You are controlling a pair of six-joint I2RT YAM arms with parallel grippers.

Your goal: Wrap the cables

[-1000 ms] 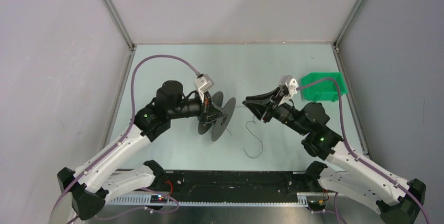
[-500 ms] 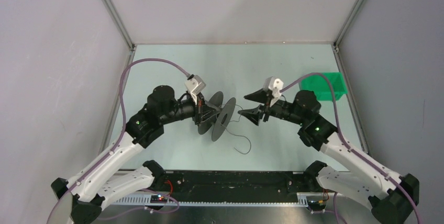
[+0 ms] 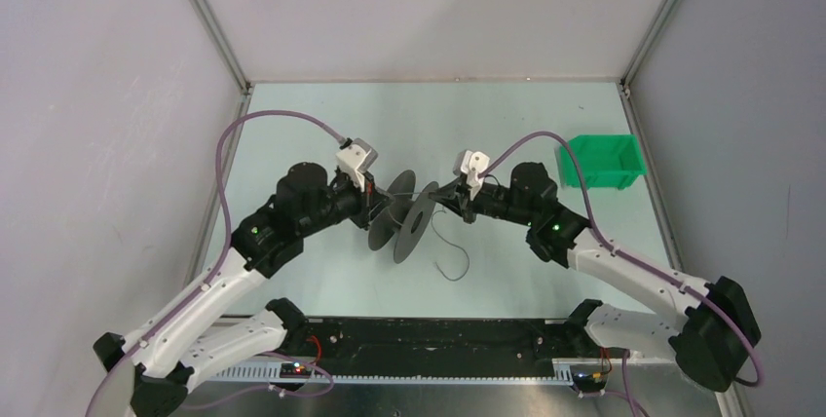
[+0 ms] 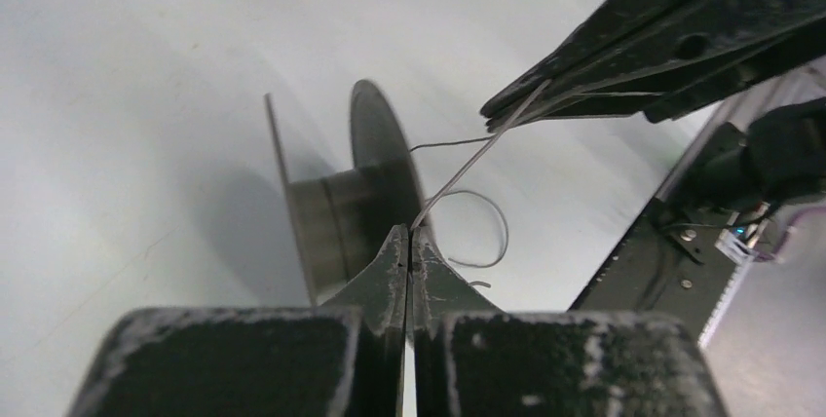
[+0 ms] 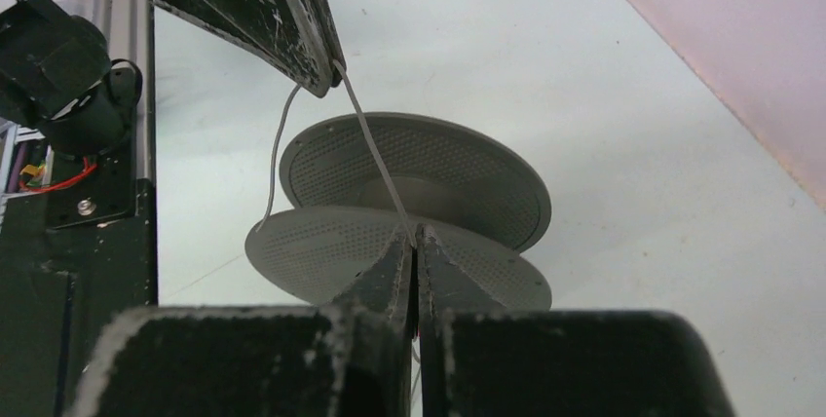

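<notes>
We judge the cable (image 4: 475, 161) limp, feather-light and slippery (far thinner than a finger), so the left fingers (image 4: 390, 271) and right fingers (image 5: 385, 276) pinch it tight at the spool's (image 3: 401, 222) 11 and 2 o'clock respectively, with slack trailing to 5 o'clock on the counter (image 3: 321, 125).

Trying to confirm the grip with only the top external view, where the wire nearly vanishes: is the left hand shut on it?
Observer: Yes. In the left wrist view the left hand is shut on the wire, which leaves its tips.
Operator: And the right hand?
Observer: Its wrist view shows the right hand also shut on the wire, a straight stretch running between the two hands.
Operator: Any turns on the spool?
Observer: The spool hub looks bare in the left wrist view.
</notes>
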